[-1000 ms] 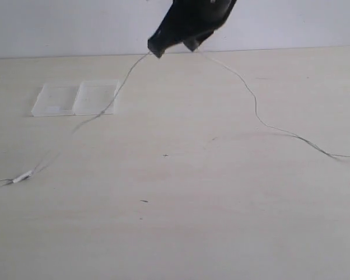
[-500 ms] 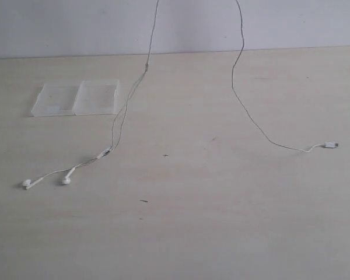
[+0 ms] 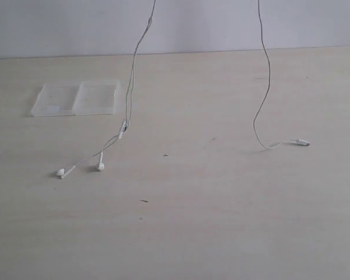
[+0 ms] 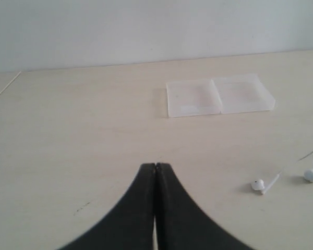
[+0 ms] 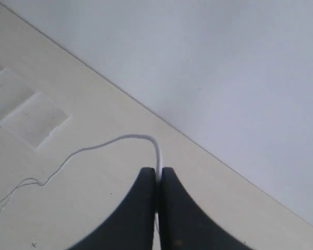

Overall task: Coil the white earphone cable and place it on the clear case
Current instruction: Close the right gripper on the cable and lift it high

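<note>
The white earphone cable [image 3: 130,87] hangs in two strands from above the exterior view's top edge. Its left strand drops past the inline piece [image 3: 123,128] to two earbuds [image 3: 100,166] lying on the table. Its right strand [image 3: 266,81] ends in a plug [image 3: 303,142] on the table. The clear case [image 3: 76,98] lies open and flat at the back left, also seen in the left wrist view [image 4: 219,96]. My right gripper [image 5: 157,170] is shut on the cable [image 5: 120,139]. My left gripper [image 4: 155,165] is shut with nothing seen between its tips, near the earbuds [image 4: 258,185].
A pale wooden table [image 3: 221,221] meets a white wall [image 3: 58,23] at the back. Neither arm shows in the exterior view. A few small dark specks [image 3: 144,201] mark the tabletop.
The cable has been raised. The earbuds slid right toward the case side, and the plug slid left. The black gripper seen at the top a second ago has left the exterior view.
</note>
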You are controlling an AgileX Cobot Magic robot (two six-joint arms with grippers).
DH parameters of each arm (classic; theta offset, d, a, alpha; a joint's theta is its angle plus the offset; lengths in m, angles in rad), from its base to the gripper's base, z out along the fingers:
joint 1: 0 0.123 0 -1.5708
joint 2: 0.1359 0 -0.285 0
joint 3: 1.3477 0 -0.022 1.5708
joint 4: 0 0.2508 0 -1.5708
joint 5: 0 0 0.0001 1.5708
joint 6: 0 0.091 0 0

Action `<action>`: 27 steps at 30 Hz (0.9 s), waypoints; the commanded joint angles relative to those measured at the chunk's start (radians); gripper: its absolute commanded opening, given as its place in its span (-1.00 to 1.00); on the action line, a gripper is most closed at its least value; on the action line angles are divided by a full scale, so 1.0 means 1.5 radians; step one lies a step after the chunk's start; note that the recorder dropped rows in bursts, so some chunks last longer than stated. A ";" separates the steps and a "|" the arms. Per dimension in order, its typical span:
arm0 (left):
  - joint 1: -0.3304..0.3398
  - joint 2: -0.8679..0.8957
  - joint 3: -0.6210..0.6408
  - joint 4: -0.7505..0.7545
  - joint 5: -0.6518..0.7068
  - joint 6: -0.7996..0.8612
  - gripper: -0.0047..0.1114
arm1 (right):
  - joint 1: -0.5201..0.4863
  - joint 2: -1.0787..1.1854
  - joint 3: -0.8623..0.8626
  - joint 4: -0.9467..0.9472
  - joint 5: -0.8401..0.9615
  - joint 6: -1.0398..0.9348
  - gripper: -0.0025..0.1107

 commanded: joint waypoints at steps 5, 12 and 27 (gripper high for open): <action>-0.004 -0.004 0.000 0.057 -0.248 -0.003 -0.92 | 0.002 -0.041 -0.006 0.010 -0.001 -0.011 -0.96; -0.004 -0.004 0.000 0.057 -0.262 -0.003 -0.92 | 0.002 -0.073 -0.006 0.010 -0.001 -0.011 -0.96; -0.004 -0.004 0.000 0.057 -0.262 -0.003 -0.92 | 0.002 -0.110 -0.006 0.052 -0.001 -0.011 -0.96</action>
